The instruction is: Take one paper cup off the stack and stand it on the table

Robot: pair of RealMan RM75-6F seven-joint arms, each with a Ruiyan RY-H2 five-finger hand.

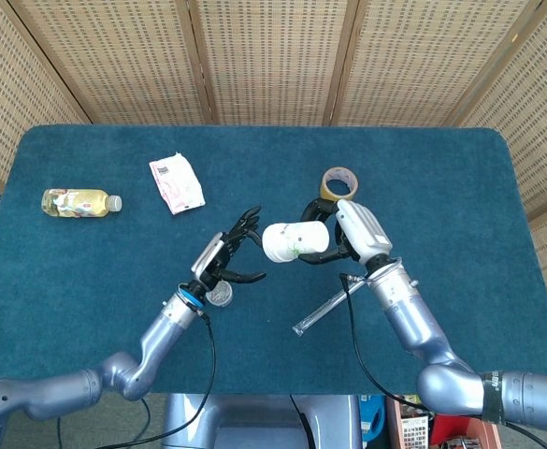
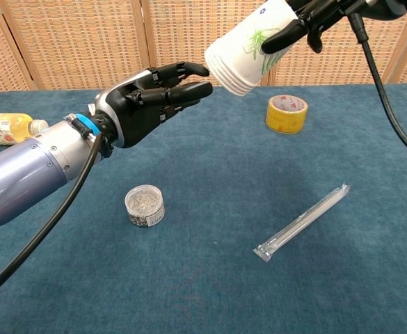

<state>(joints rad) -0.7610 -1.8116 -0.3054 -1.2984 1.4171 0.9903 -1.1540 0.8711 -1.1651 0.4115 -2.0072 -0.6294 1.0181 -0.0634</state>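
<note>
**Cup stack held aloft, open left hand at its rim**

At the far left of the blue worktop [image 1: 86,309] a small drink bottle [image 1: 79,202] lies on its side, and further in, toward the back, a white-and-red packet [image 1: 177,182] lies flat.

The left hand [image 2: 142,103] is raised above the cloth, palm turned toward the centre, its fingers [image 2: 189,89] stretched out and slightly apart with nothing in them. In the chest view the uppermost fingertip reaches right up to the rim of the cup stack; whether it actually touches cannot be told. Below this hand, a small round clear container [image 2: 144,205] with a lid stands on the worktop.

The stack of paper cups [image 2: 245,49], white with a green print, is lifted well clear of the surface and tilted, open rims pointing down toward the left hand. The right hand [image 1: 352,234] grips it around the base end, dark fingers wrapped on the cup wall.

Behind the right hand a roll of yellow tape [image 2: 286,113] lies flat. Nearer the front, a long straw in a clear wrapper [image 2: 302,221] lies slantwise on the cloth.
</note>
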